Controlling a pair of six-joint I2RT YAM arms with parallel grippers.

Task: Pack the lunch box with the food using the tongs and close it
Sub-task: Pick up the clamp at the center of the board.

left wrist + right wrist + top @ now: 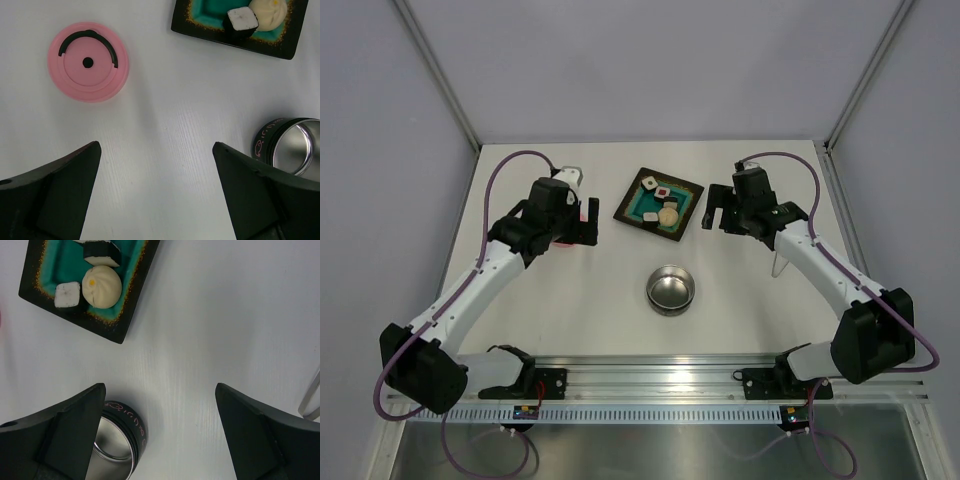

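Observation:
The steel lunch box (670, 289) stands open in the middle of the table, its shiny inside bare (295, 150) (111, 450). Its pink lid (88, 62) lies flat at the left, apart from it. The food (660, 203) sits on a dark square tray (628, 211): a round beige bun (102, 286) and four dark-wrapped rolls (241, 21). The thin tongs (778, 264) lie under the right arm and show at the right wrist view's edge (310, 399). My left gripper (155, 145) hovers open near the lid. My right gripper (160, 386) hovers open between tray and tongs.
The tray's teal centre (75, 267) holds all the food. Grey walls and metal posts close in the table at the back and sides. An aluminium rail (650, 380) with both arm bases runs along the near edge.

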